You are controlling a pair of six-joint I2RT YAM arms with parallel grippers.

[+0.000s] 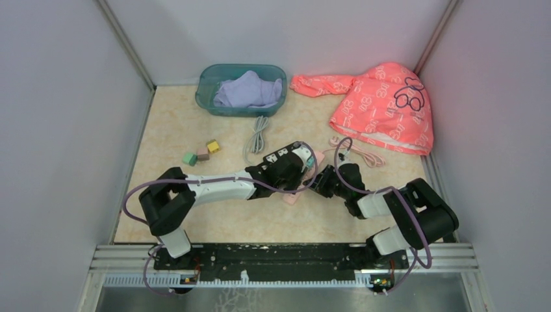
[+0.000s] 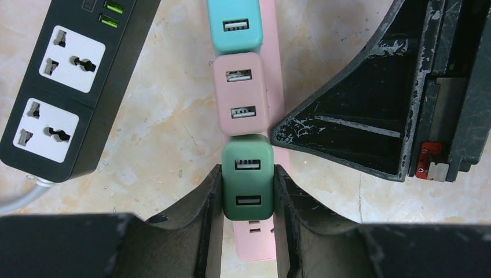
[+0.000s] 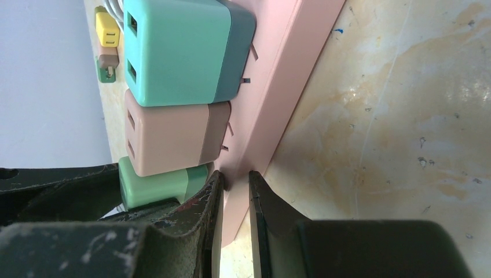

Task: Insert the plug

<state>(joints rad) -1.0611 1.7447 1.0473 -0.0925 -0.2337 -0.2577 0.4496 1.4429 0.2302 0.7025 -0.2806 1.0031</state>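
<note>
Left gripper point(image 2: 248, 194) is clamped on the green plug point(image 2: 247, 168), and the right gripper point(image 3: 234, 182) pinches the pink strip point(image 3: 278, 87) by its edge, mid-worktop toward the near edge. I'd press straight in, no rocking. USB face points up, prongs into the strip, long axis along its length.

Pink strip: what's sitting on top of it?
A teal charger, a pink charger and a green charger in a row. The left gripper clamps the green charger; its prongs are covered, so its seating is hidden.
</note>
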